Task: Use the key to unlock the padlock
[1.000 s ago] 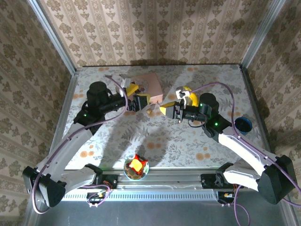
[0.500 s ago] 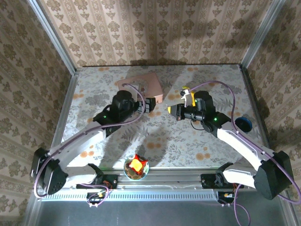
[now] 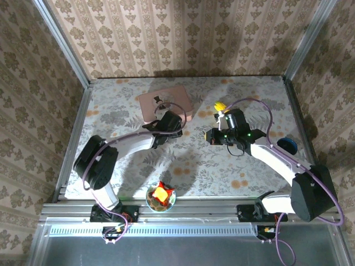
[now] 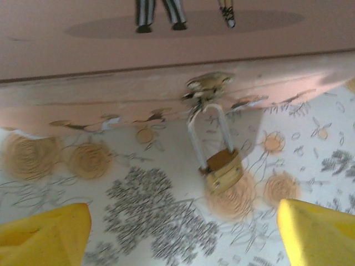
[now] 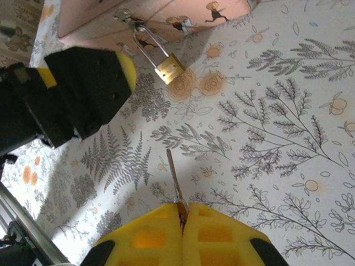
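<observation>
Bowl [image 3: 148,195]: at the near edge of the table [image 3: 233,172], between the two arm bases and well behind both sets of fingers. Red and yellow contents.
Right gripper [image 5: 182,217]: yellow fingers [image 5: 222,238] pressed flat together, pinching the key.
Key [image 5: 173,177]: thin metal blade sticking straight out from the seam between the right fingers. It hangs over the flower-printed table, tip aimed toward the padlock but well short of it.
Blue cup [image 3: 287,146]: on the outer side of the right arm, far from its fingers.
Left gripper [image 4: 180,238]: fingers [image 4: 47,233] spread wide and low over the table, nothing between them.
Padlock [image 4: 223,169]: brass body lying on the table just ahead of the left fingers, a touch toward the right-hand tip of the gap. From the right fingers it lies ahead and to the left, close beside the left gripper's black finger.
Shackle [image 4: 206,133]: long silvery loop threaded through the hasp. It looks seated in the body, though the blur leaves that unsure.
Hasp [image 4: 208,88]: small metal fitting on the box's front edge, straight ahead of the left fingers, past the padlock.
Pink box [image 4: 111,50]: just ahead of the left fingers, behind the padlock; small printed figures on its top.
</observation>
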Controlling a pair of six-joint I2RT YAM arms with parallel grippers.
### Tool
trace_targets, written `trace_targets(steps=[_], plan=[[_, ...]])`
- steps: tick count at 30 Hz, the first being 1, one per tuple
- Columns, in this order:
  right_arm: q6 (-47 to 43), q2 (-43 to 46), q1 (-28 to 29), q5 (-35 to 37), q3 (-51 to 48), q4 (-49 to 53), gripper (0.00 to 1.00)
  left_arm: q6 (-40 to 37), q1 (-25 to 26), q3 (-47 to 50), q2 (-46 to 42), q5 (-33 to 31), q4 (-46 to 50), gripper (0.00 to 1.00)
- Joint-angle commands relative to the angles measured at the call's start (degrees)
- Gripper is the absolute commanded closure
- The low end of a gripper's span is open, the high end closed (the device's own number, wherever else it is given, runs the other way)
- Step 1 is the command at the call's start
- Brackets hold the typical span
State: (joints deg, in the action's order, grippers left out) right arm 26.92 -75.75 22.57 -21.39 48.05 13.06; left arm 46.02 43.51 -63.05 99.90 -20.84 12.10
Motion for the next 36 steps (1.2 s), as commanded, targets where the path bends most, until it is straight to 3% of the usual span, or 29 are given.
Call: trace_targets(steps=[1,6,22,30,34,36], plan=[[-1.14,-1.71,-0.82,-2.52,-0.07,0.99,1.00,5.52,0.00,-4.32,3.80,0.07,1.25,0.14],[-1.25,-3.21,-2.06,-2.87,0.20,1.27,1.00,6.99,0.00,-7.47,8.67,0.45,0.06,0.19],[-1.52,-6.85,-4.25,-6.30,1.25,0.28,1.00,4.87,-0.34,-19.86,20.89,-6.66,10.00,0.22],[-0.80,-8.80,-4.60,-8.41,1.52,-1.56,1.00,4.34,-0.35,-18.65,21.51,-6.45,10.30,0.32],[-0.48,-9.32,-4.69,-8.93,1.52,-2.27,1.00,3.04,-0.21,-16.32,19.88,-6.22,9.04,0.45],[-0.46,-9.50,-4.70,-9.15,1.52,-2.58,1.00,2.77,-0.18,-15.31,19.24,-6.25,8.47,0.46]])
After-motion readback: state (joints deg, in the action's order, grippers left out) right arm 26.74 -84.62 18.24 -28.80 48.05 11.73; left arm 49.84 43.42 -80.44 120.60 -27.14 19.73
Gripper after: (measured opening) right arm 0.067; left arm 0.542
